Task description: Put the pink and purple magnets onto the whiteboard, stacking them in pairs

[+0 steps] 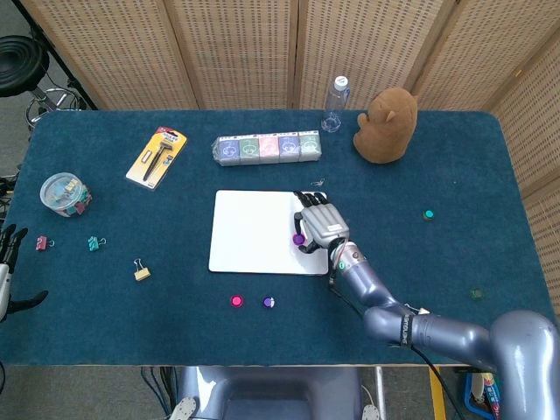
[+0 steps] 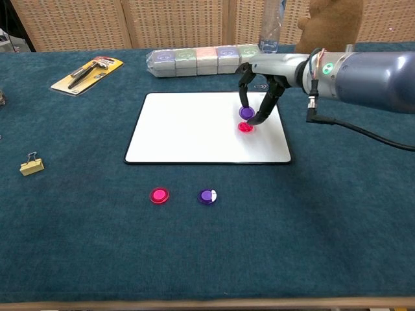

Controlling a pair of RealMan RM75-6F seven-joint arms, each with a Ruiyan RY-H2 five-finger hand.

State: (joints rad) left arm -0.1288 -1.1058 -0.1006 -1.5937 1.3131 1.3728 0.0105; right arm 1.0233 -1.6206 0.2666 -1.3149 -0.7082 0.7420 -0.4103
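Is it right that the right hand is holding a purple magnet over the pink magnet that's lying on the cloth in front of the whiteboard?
Not quite. The right hand holds the purple magnet over a pink magnet that lies on the whiteboard, not on the cloth. The chest view shows it.
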